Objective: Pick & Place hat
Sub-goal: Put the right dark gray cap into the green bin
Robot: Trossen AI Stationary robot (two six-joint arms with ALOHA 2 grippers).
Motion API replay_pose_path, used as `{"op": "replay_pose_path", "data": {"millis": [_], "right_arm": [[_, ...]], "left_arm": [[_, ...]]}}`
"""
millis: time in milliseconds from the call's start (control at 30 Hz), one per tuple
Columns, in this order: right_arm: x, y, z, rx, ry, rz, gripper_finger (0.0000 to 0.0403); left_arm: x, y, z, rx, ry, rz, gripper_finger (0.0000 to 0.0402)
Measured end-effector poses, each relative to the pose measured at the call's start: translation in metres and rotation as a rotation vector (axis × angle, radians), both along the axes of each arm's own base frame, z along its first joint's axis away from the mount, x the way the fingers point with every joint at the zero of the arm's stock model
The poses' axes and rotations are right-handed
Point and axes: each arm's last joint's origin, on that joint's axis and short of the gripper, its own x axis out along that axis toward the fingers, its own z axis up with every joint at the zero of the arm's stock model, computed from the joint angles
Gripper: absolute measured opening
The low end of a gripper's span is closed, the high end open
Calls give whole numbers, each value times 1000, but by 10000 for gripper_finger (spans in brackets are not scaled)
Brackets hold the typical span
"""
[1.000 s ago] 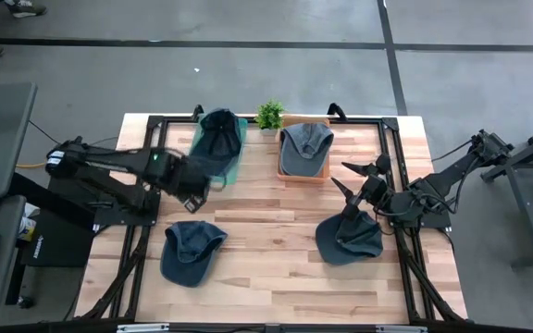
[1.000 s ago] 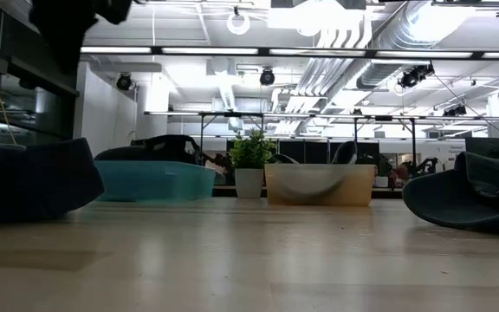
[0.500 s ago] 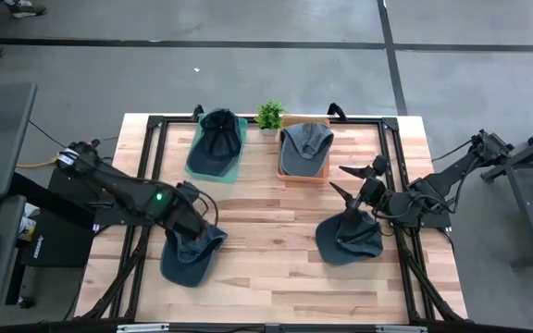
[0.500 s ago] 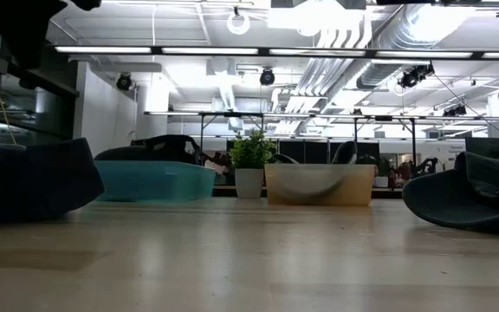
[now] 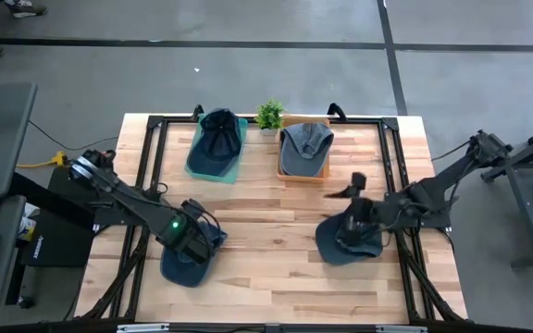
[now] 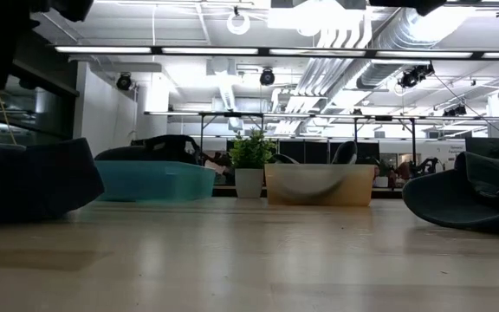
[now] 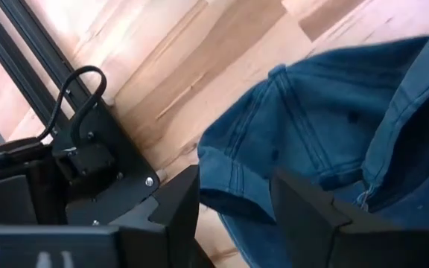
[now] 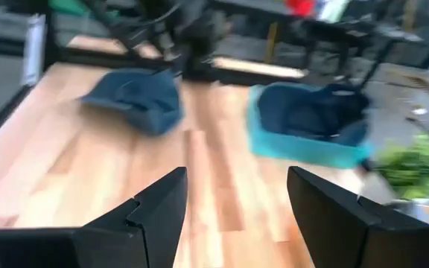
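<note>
Two blue hats lie crown-up on the wooden table. The left hat (image 5: 189, 259) (image 6: 29, 178) has my left gripper (image 5: 195, 242) low over it, open; in the left wrist view the hat (image 7: 334, 112) puts its rim edge (image 7: 226, 190) between the fingers of the gripper (image 7: 235, 179). My right gripper (image 5: 345, 188) (image 8: 237, 179) is open above the far side of the right hat (image 5: 350, 240) (image 6: 470, 195), pointing toward the table's left. A teal tray (image 5: 231, 168) and an orange tray (image 5: 305, 176) each hold a hat. My left gripper comes at the left hat slanting down from above, with its open fingers (image 7: 177, 212) on either side of the rim edge (image 7: 226, 190). Whether they touch the cloth I cannot tell. The hat lies on the table.
A small potted plant (image 5: 268, 115) (image 6: 251, 160) stands at the far edge between the trays. A black frame rail (image 5: 155, 157) runs around the table top. Bare wood lies in the middle between the two hats (image 5: 266, 231).
My left gripper has travelled from beside the teal tray toward the near edge and come down onto the left hat. My right gripper has swung and turned above the right hat, toward the near edge. Both hats lie where they were.
</note>
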Motion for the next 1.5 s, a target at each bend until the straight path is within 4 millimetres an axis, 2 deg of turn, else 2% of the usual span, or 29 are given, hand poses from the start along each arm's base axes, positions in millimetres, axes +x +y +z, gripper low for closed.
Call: {"op": "replay_pose_path", "data": {"millis": [333, 433, 567, 767, 967, 1233, 1500], "right_arm": [[53, 35, -54, -60, 114, 109, 226], [62, 37, -67, -44, 140, 93, 226], [62, 32, -76, 16, 194, 38, 226], [44, 14, -69, 167, 321, 2, 226], [11, -14, -62, 287, 472, -185, 226], [-22, -42, -59, 280, 727, -238, 226], [-36, -57, -61, 232, 916, -191, 237]], "left_arm": [[-9, -15, -2, 15, -6, -12, 163], [-11, -19, -2, 22, -18, -17, 163], [-10, -20, -3, 25, -45, -26, 163], [-6, -20, -3, 59, -101, -68, 163], [-1, -22, -3, 75, -168, -103, 163], [2, -23, -3, 80, -211, -132, 163], [2, -23, -3, 77, -208, -131, 163]]}}
